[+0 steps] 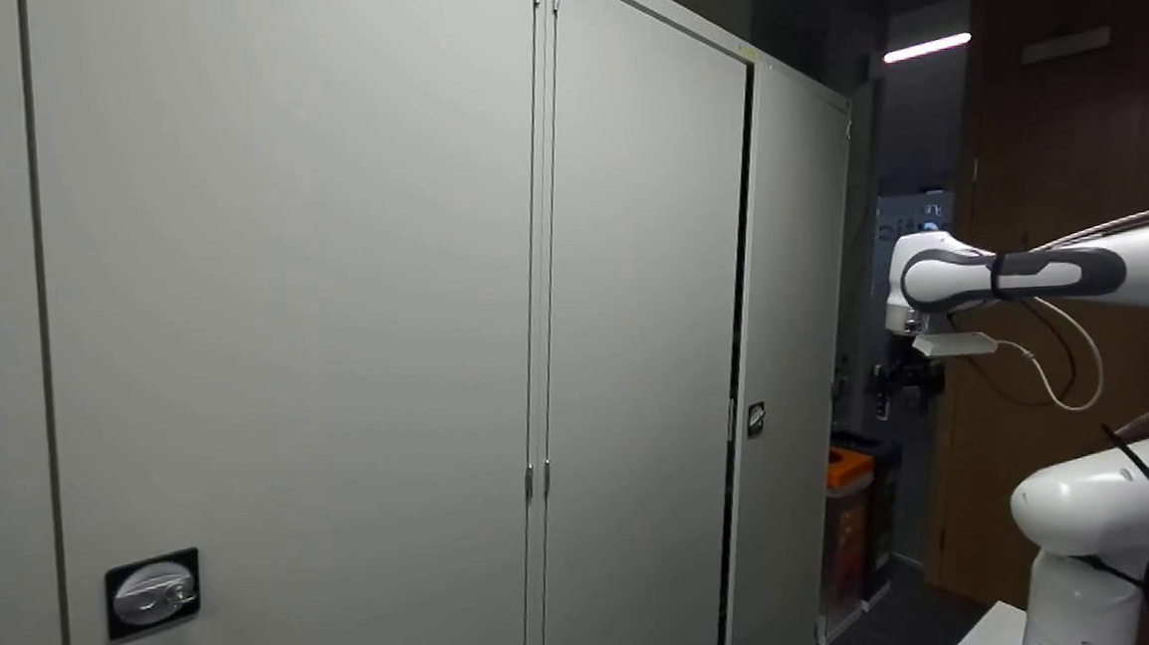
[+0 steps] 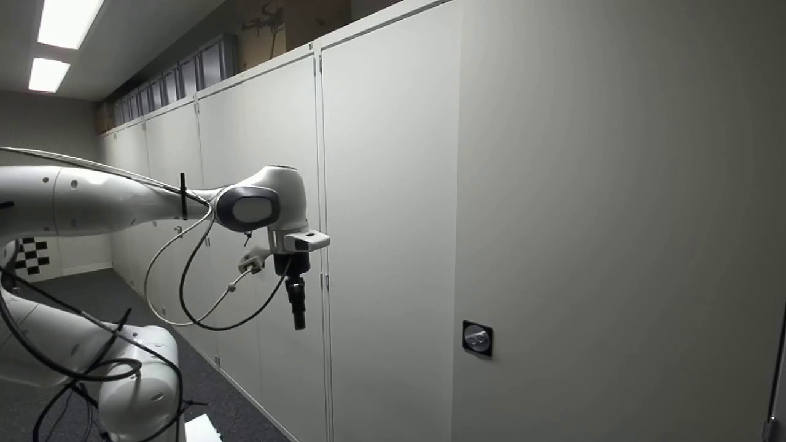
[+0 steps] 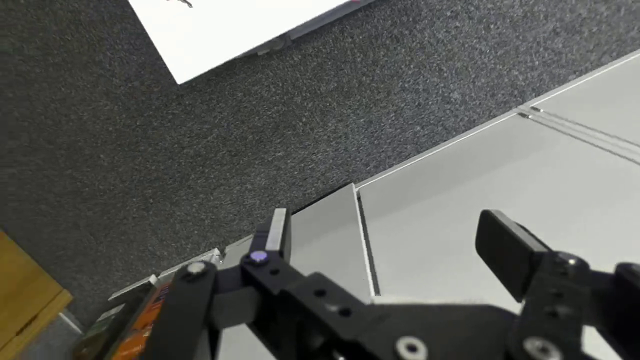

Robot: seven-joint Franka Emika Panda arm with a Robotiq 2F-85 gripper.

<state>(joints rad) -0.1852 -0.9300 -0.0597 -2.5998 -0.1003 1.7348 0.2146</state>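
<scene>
**Spread wide and holding nothing**

So the fingers [image 3: 505,250] are way apart with nothing between them, aimed downward because the wrist [image 2: 261,202] bends that way. Closest thing's the cabinet door [image 3: 325,235], not touching; dark gap down the edge by its latch [image 1: 756,419], so I'd guess it isn't fully closed. Orange-topped bin [image 1: 848,467] sits past its far edge, maybe to dodge the swing.
</scene>
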